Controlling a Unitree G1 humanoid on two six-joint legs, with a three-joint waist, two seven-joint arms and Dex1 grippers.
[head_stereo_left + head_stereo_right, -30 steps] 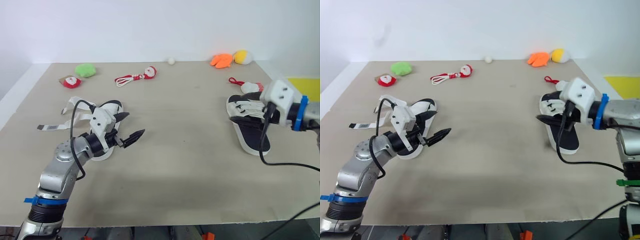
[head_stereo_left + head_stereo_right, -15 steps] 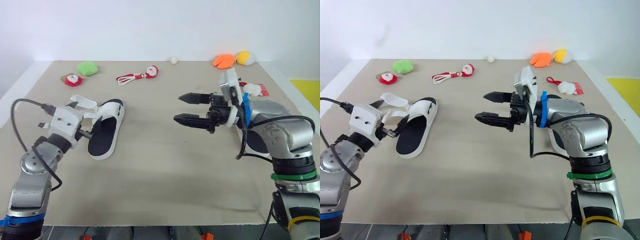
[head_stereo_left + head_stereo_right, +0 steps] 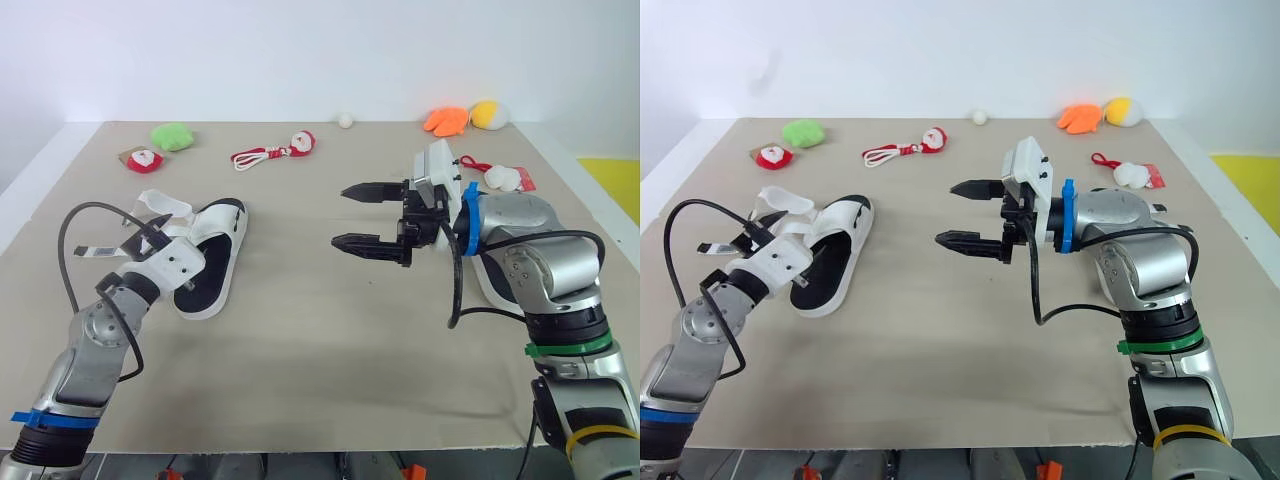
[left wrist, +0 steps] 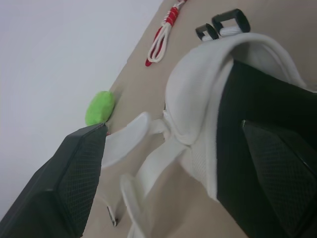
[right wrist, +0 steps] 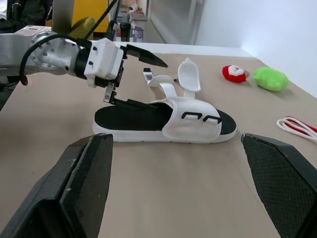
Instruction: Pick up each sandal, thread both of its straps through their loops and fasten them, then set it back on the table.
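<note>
from the head, a white sandal (image 3: 215,250) with a black footbed is lying on the left side of the table (image 3: 320,370), its straps (image 3: 160,203) splaying loose toward the table's edge. the left gripper (image 3: 175,262) is sitting at the sandal's side. the right gripper (image 3: 340,215) is hovering over the middle of the table, fingers spread wide, pointing at the sandal but well apart from it. a green plush (image 3: 172,137) and a red corded toy (image 3: 272,153) are lying near the far edge.

at the left wrist, the fingers (image 4: 69,188) are standing wide apart, one over the black footbed, the other beside the loose straps.

at the right wrist, the left gripper's lower finger is over the middle of the footbed, with its upper finger raised above.
</note>
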